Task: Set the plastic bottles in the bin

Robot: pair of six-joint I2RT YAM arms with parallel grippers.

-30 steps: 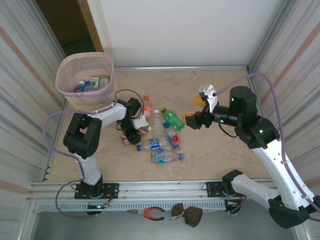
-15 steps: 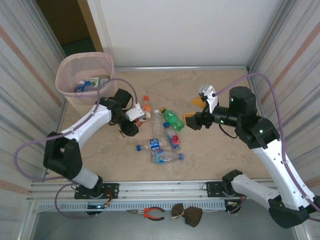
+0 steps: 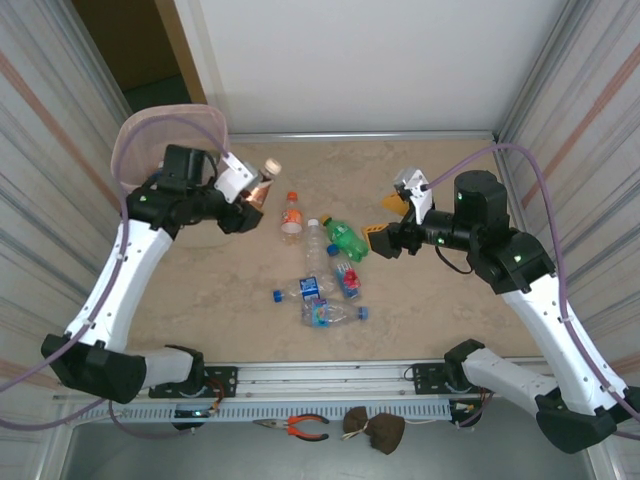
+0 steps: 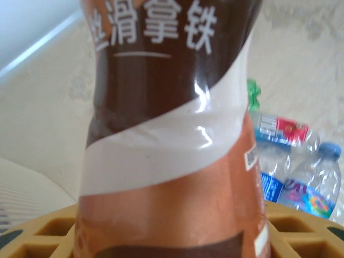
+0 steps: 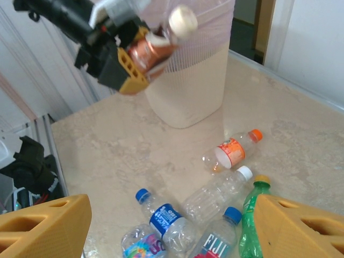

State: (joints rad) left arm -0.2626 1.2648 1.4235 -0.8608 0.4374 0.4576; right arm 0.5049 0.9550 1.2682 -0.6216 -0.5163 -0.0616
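Bottles outside the bin number seven: six lie clustered at the middle of the beige marbled table (image 3: 330, 170) and one is held. Loose are an orange-capped clear plastic bottle (image 3: 291, 216), a white-capped clear plastic bottle (image 3: 316, 240), a green plastic bottle (image 3: 346, 239), a red-labelled clear bottle (image 3: 347, 279), a blue-labelled clear bottle (image 3: 303, 289) and a rainbow-labelled clear bottle (image 3: 330, 314). The left fingers (image 5: 128, 72) clamp the seventh, an orange-brown plastic bottle (image 3: 258, 188) with a white cap and brown-and-white label, tilted, at three o'clock of the single tall beige pink-lined bin (image 3: 150, 125), which stands at the table's ten o'clock. The right fingers (image 5: 43, 226) are spread wide, empty, at three o'clock of the cluster.
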